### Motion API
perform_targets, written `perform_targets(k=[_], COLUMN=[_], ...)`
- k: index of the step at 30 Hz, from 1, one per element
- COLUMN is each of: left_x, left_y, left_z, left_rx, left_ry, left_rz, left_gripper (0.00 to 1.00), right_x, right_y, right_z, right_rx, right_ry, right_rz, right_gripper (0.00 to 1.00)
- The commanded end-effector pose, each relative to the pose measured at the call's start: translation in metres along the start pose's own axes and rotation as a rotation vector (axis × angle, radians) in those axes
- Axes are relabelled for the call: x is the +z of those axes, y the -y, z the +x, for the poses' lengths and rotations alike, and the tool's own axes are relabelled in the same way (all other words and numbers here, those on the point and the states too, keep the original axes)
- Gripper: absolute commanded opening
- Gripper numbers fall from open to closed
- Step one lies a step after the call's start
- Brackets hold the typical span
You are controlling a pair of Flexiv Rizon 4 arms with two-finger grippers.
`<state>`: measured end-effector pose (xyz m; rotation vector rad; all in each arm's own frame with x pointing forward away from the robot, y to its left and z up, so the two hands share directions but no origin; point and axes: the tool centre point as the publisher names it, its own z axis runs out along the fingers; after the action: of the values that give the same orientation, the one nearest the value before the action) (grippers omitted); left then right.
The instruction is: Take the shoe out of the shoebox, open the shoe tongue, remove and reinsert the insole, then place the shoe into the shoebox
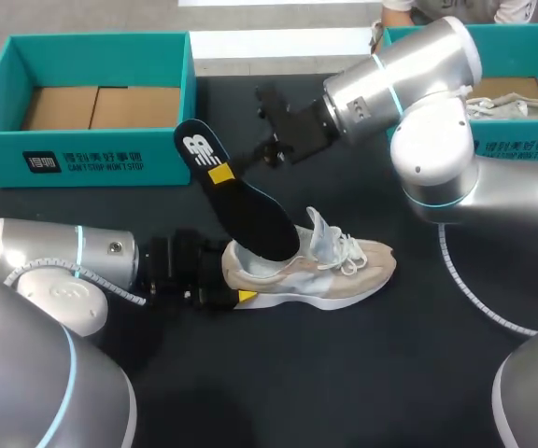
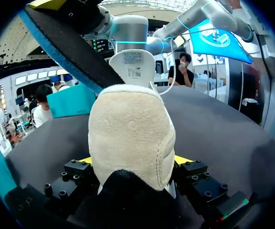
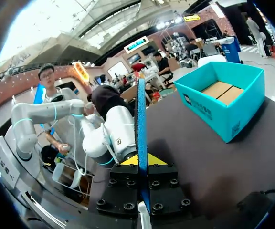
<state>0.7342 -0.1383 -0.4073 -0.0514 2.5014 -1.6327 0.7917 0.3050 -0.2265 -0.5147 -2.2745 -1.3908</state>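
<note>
1. Looking down from the head view, a beige shoe [image 1: 316, 271] rests on its sole at the middle of the black counter [image 1: 344, 373], toe pointing right. The left claw [image 1: 230, 277] comes in from the near left and grips the shoe's heel from both sides. The right claw [image 1: 222, 171] comes in from the far right and is clamped on the heel end of a black insole [image 1: 241, 201]. The insole slants down, with its toe end inside the shoe's opening. An open teal shoebox [image 1: 82, 149] stands at the far left. A second teal box [image 1: 521, 145] at the far right holds another shoe [image 1: 512, 103].
2. From the left wrist view, the shoe's heel fills the space between the claw's yellow tips, and both tips press against its sides. The white tongue [image 2: 132, 64] stands upright beyond the heel. The insole rises out of the opening beside it.
3. From the right wrist view, the insole appears edge-on, pinched between the claw's two yellow tips. The shoebox stands ahead of the claw, off to one side.
</note>
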Motion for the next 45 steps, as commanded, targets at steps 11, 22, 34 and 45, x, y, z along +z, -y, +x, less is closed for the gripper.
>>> perform_targets(k=[11,22,34,45], left_x=[0.001,0.001,0.001,0.001], left_y=[0.001,0.001,0.001,0.001], left_z=[0.0,0.0,0.0,0.0], left_rx=[0.0,0.0,0.0,0.0], left_ry=[-0.001,-0.001,-0.001,-0.001], left_rz=[-0.005,-0.005,-0.005,-0.005], left_gripper=[0.0,0.0,0.0,0.0], right_x=[-0.067,-0.121,-0.135,-0.149], right_y=[-0.06,-0.077,-0.085,-0.087], right_z=[0.029,0.059,0.074,0.079], right_rx=[0.048,0.176,0.19,0.19], right_ry=[-0.038,-0.128,-0.119,-0.121], right_rz=[-0.159,-0.27,-0.328,-0.379], right_gripper=[0.0,0.0,0.0,0.0])
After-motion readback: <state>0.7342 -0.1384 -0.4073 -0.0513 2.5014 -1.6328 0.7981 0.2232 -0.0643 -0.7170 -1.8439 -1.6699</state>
